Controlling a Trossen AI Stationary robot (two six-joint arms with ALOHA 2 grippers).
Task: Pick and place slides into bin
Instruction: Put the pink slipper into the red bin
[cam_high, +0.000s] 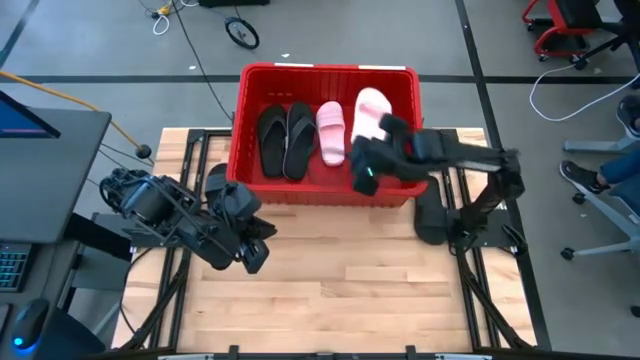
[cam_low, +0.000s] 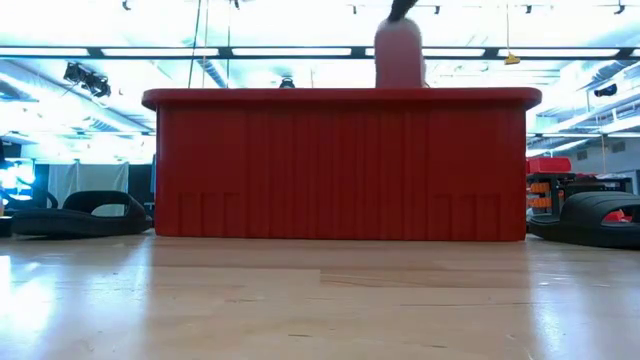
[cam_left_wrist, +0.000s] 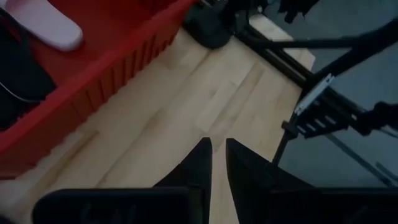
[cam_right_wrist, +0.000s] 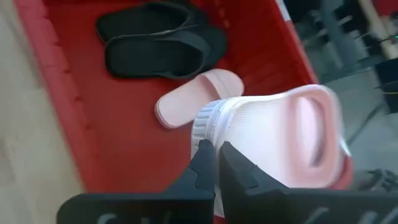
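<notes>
One pink slide (cam_right_wrist: 280, 134) hangs clamped in the right gripper (cam_right_wrist: 216, 163) above the bin (cam_high: 250, 90).

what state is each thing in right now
right tool: shut on pink slide, over the bin
held pink slide: gripped, raised above the bin
other pink slide: lying in the bin
two black slides: lying side by side in the bin
bin: upright on the table
left tool: slightly open, empty, beside the bin
</notes>
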